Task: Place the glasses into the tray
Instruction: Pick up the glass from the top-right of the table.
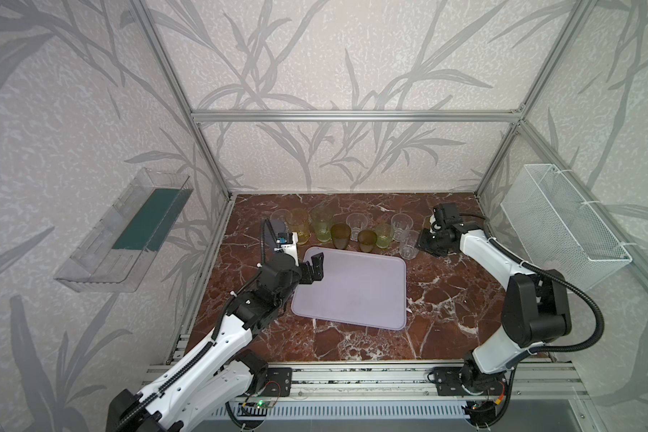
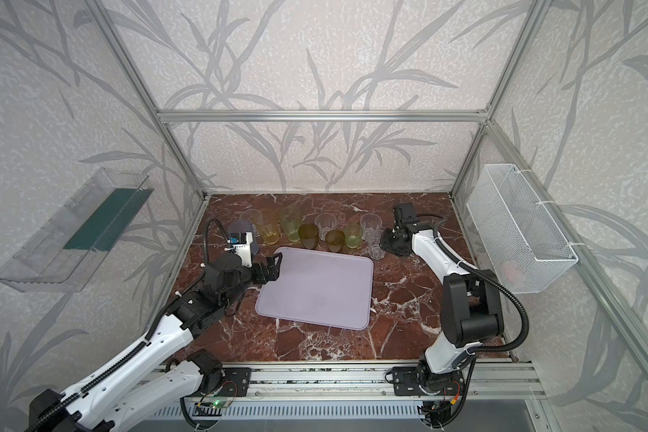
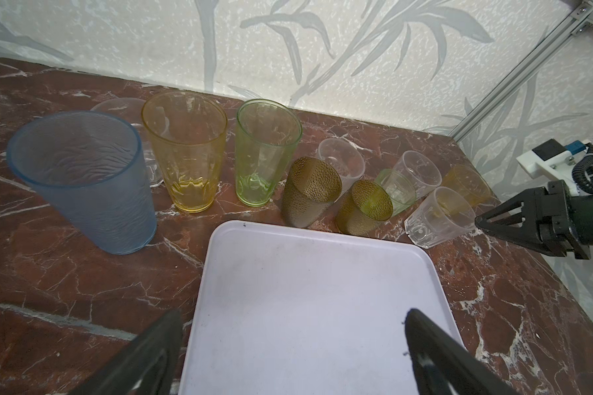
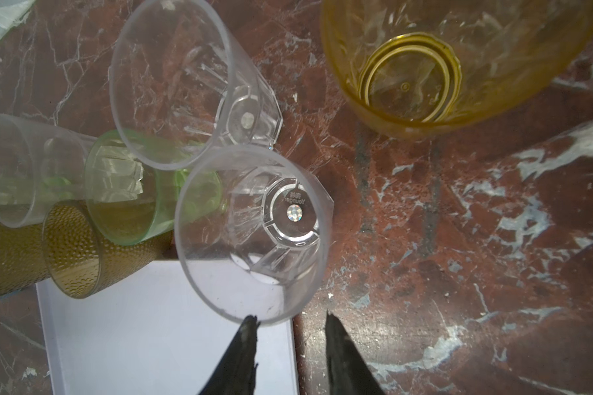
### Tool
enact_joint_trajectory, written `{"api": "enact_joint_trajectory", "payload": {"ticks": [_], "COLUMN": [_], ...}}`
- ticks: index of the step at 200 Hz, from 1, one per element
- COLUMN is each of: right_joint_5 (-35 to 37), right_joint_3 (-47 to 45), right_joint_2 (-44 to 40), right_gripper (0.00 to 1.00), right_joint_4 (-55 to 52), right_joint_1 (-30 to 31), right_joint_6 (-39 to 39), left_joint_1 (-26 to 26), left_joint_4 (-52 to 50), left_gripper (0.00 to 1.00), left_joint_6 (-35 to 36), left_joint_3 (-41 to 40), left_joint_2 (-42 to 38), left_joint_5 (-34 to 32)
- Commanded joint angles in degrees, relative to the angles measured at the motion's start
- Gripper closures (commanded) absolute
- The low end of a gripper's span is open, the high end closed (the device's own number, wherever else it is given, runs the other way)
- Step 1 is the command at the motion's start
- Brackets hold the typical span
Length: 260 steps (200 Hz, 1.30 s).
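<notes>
The glasses stand in a row on the marble behind the lavender tray: a tall grey-blue one, tall yellow, tall pale green, two amber, a short green, a short yellow and several clear ones. The tray holds nothing. My right gripper is at the rim of the nearest clear glass, jaws narrowed but apart, one fingertip touching the rim. My left gripper hangs wide open over the tray's left end.
A clear plastic shelf is fixed to the left wall and a white wire basket to the right wall. Metal frame posts stand at the table's back corners. Bare marble lies right of and in front of the tray.
</notes>
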Motion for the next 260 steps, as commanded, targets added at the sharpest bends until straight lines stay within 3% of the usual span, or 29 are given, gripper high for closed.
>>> {"api": "enact_joint_trajectory", "payload": {"ticks": [1, 260], "right_joint_5": [1.78, 5.57], "right_joint_3": [1.39, 0.8], "right_joint_2": [0.94, 2.86], "right_gripper": [0.7, 0.82], "right_joint_4": [0.54, 1.23], "right_joint_1": [0.19, 0.45], "right_joint_6": [0.76, 0.46], "left_joint_1": [-0.14, -0.1], "left_joint_4": [0.63, -2.38], "left_gripper": [0.01, 0.01], "left_joint_6": [-0.7, -1.69], "left_joint_3": [-0.71, -4.19], "left_joint_2": [-1.34, -7.05], "left_joint_5": [-0.58, -4.25]}}
